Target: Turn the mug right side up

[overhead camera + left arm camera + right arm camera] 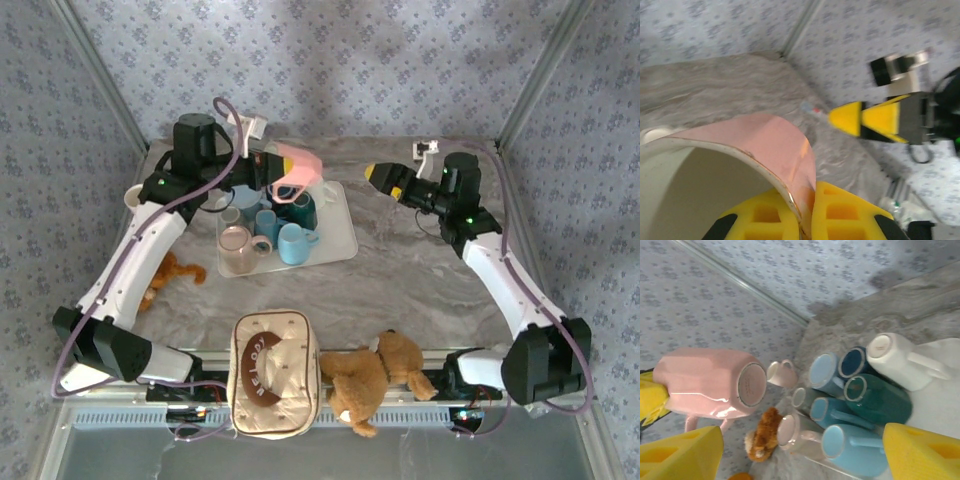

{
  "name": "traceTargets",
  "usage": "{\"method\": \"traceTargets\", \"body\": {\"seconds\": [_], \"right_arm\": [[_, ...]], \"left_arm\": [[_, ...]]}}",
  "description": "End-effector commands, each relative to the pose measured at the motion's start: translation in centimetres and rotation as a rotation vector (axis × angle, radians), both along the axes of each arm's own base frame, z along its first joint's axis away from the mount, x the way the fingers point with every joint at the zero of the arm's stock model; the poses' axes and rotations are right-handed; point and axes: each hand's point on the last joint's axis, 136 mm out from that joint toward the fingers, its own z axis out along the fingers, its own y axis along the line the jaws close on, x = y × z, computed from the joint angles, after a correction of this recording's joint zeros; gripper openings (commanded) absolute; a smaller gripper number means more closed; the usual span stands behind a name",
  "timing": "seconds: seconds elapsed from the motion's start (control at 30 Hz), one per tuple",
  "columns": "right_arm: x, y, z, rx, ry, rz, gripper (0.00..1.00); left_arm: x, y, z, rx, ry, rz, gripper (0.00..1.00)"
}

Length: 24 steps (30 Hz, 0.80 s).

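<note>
The pink mug (298,166) hangs in the air over the back of the white tray (343,238), tipped on its side. My left gripper (272,164) is shut on its rim, one yellow finger inside the mouth and one outside (807,202). In the right wrist view the mug's base (751,385) faces the camera and its handle points down. My right gripper (378,176) stands open to the right of the mug and apart from it, pointing at it, with nothing between its fingers (802,455). The left wrist view shows the pink wall (765,145) and the right gripper (860,120) beyond.
Several mugs stand upside down on the tray, among them a light blue mug (295,243) and a teal mug (882,400). A white cup (133,197) and a small plush toy (165,275) lie at the left. A pouch (272,372) and a teddy bear (375,375) sit at the near edge.
</note>
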Motion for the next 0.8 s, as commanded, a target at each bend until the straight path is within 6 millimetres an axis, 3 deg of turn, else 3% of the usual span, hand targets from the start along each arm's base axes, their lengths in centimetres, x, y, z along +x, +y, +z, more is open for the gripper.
{"method": "traceTargets", "body": {"seconds": [0.0, 0.17, 0.43, 0.77], "right_arm": [[-1.2, -1.7, -2.7, -0.239, 0.043, -0.065, 0.83], [-2.0, -1.9, -3.3, -0.313, 0.053, -0.066, 0.76], [-2.0, -1.0, -3.1, -0.33, 0.041, -0.04, 0.76], [-2.0, -0.1, -4.1, -0.343, 0.069, 0.009, 0.76]], "left_arm": [[0.9, 3.4, 0.8, 0.158, -0.07, 0.143, 0.0], [2.7, 8.6, -0.7, 0.328, -0.008, 0.36, 0.0], [5.8, 17.2, -3.4, 0.547, 0.089, 0.668, 0.0], [9.1, 23.7, -8.9, 0.741, 0.29, 0.822, 0.0]]}}
